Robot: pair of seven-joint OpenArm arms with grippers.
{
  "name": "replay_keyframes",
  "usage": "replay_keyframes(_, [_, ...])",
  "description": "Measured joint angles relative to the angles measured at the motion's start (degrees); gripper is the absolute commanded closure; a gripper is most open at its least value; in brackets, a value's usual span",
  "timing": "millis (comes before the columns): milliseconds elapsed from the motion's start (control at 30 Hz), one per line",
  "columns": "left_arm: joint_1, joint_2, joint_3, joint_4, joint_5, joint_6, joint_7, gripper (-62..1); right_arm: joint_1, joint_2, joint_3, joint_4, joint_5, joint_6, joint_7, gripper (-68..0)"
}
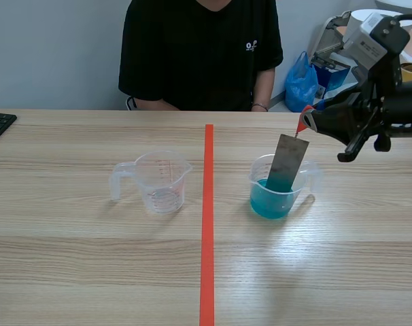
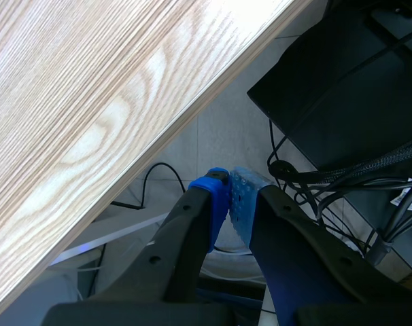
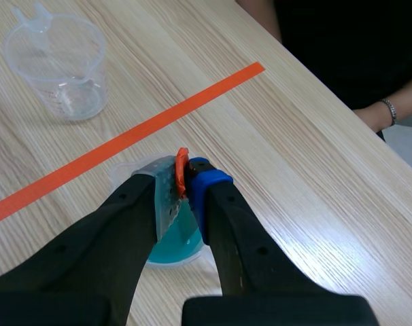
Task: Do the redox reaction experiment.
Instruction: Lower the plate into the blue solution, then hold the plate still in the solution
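On the wooden table (image 1: 90, 272) a cup of blue liquid (image 1: 274, 197) has a grey metal strip (image 1: 287, 163) standing in it. The right gripper (image 3: 183, 173) pinches the strip's little orange tab (image 3: 181, 165); the left gripper (image 2: 228, 187) is closed tight on nothing.

The right arm (image 1: 396, 109) is matte black, built of bulky, rounded segments, and carries a pale grey boxy camera housing (image 1: 364, 46) with a darker block at its end. The right gripper (image 3: 182, 179) has two thick, glossy black fingers (image 3: 117, 244) that narrow toward the tip, each marked by small round screw recesses. One of its pads (image 3: 207, 183) is solid blue, the other translucent grey-green with rows of dots. The left gripper (image 2: 228, 195) has the same black build and screw recesses, with one solid blue tip and one pale, translucent, dotted tip
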Motion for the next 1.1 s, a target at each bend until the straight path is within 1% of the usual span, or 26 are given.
replay_keyframes(167, [0.0, 0.0, 0.0, 0.0, 0.0, 0.0, 0.0, -2.7, 0.0, -0.6, 0.0, -0.3, -0.5, 0.0, 0.5, -0.7])
replay_keyframes(1100, [0.0, 0.0, 0.0, 0.0, 0.0, 0.0, 0.0, -2.7, 0.0, -0.6, 0.0, -0.3, -1.5, 0.0, 0.8, -0.7])
